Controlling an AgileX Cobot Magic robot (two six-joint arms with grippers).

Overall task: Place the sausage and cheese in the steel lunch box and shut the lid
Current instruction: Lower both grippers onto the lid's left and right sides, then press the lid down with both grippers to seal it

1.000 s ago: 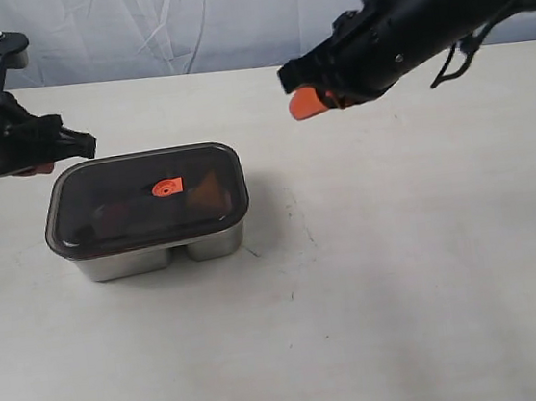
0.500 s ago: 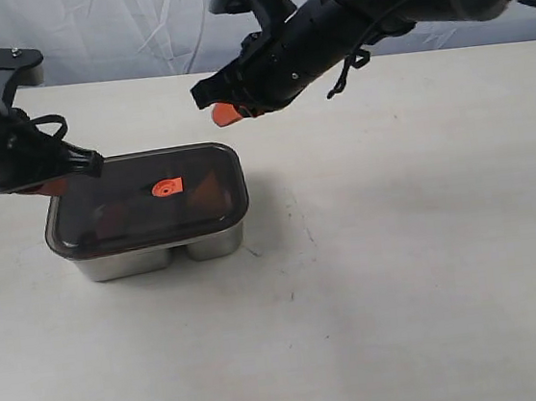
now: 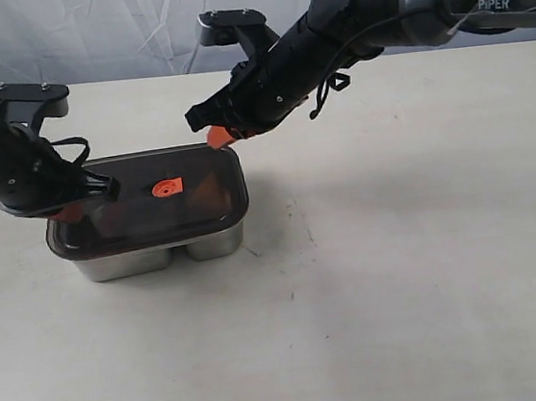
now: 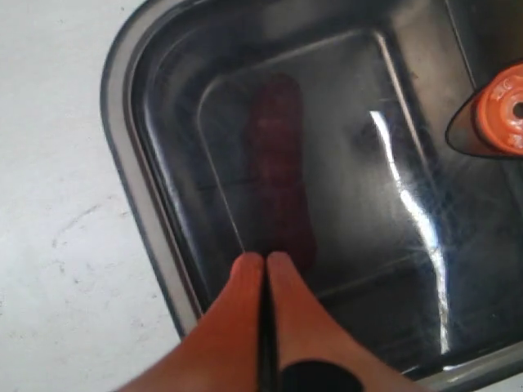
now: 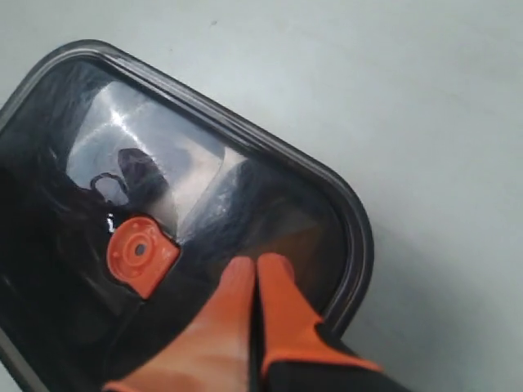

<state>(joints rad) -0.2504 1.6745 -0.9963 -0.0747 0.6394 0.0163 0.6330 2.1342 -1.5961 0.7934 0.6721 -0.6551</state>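
My left claw (image 4: pixel 263 265) and right claw (image 5: pixel 257 268) are both clenched and empty, poised over the lid (image 3: pixel 154 223). It lies on the steel lunch box (image 3: pixel 130 263) on the table (image 3: pixel 404 291), the sausage (image 4: pixel 282 171) dim beneath. It looks like stiff, slick plastic, so I judge pressing near its rim corners seats it best.

The exterior view sits high and in front of the counter (image 3: pixel 408 320), angled down toward the pale backdrop (image 3: pixel 133 32). It is far enough back to take in both arms and the whole lid (image 3: pixel 144 219). The left wrist view looks steeply down past the left end effector (image 4: pixel 264 261) onto one end of that lid, very close. The right wrist view does likewise past the right end effector (image 5: pixel 255 265), over the other end. All three views share the lid's orange valve (image 5: pixel 140 255)
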